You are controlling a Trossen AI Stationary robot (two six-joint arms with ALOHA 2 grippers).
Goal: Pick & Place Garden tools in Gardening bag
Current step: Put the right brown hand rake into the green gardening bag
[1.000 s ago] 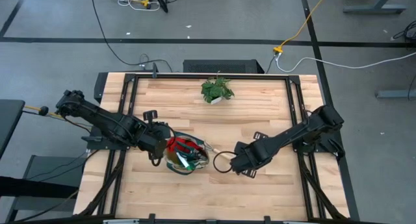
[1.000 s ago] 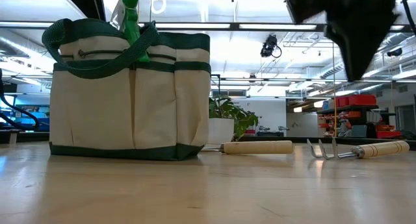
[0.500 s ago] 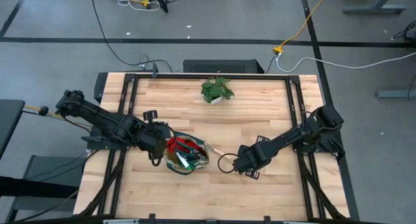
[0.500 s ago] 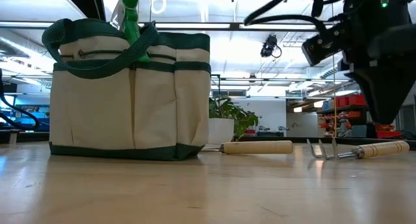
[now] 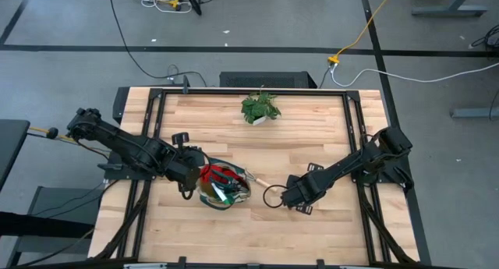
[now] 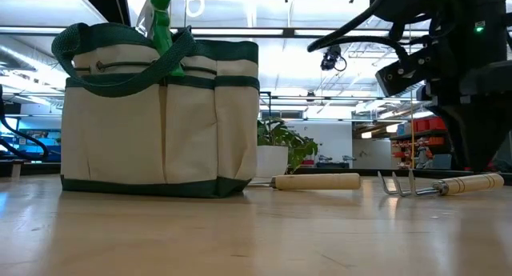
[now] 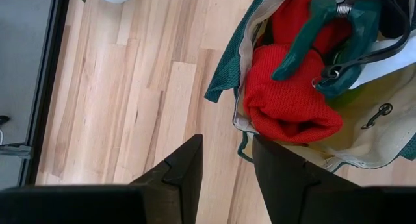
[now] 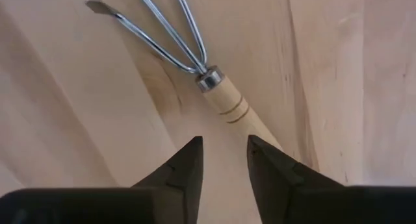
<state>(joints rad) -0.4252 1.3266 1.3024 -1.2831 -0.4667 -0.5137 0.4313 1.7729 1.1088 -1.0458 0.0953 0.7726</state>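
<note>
The cream gardening bag [image 5: 224, 185] with dark green trim stands left of the table's middle. Red gloves [image 7: 292, 110] and a green-handled tool [image 7: 322, 36] lie inside it, and a green piece [image 6: 160, 20] sticks out of its top. My left gripper [image 7: 227, 169] is open at the bag's left rim; I cannot tell whether it touches it. A wooden-handled rake [image 8: 214, 87] lies flat on the table right of the bag. My right gripper [image 8: 224, 162] points down just above the rake's handle [image 8: 244, 117], open, with one finger over it.
A second wooden-handled tool [image 6: 316, 181] lies on the table with its end by the bag's right side. A leafy potted plant [image 5: 260, 107] stands at the far middle. Bare wood lies along the near edge and at the far left and right.
My right gripper has sunk toward the table, down onto the rake's handle, still pointing down. The bag, the rake and my left arm have kept still.
</note>
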